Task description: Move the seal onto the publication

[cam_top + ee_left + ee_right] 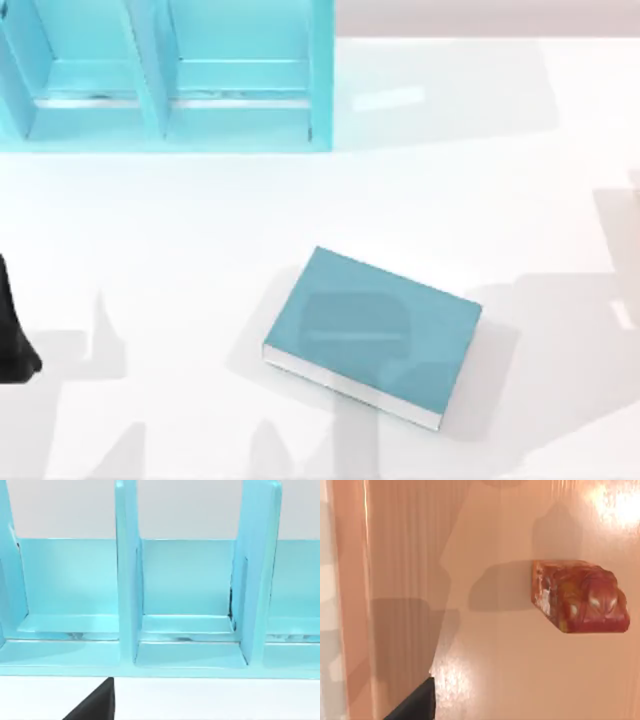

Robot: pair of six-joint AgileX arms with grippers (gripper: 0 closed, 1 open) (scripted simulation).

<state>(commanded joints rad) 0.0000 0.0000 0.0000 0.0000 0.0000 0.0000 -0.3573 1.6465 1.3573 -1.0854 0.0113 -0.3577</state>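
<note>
Left arm (14,335): parked at the table's left edge; finger opening cannot be told.
Right wrist view: seal (580,596) on a glossy surface.
Top view: publication (372,335) lies flat.

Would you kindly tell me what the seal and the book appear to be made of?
The seal looks like polished, translucent stone or resin: mottled red-amber with bright glints. The book seems a smooth, slightly glossy teal cover over white paper page edges, with a faint reflection on top.

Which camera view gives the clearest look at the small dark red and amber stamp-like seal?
The right wrist view: the small dark red and amber seal sits in plain sight on a peach-orange surface. The top view has the teal-blue book with nothing on it, and the left wrist view faces the light-blue shelf unit.
</note>
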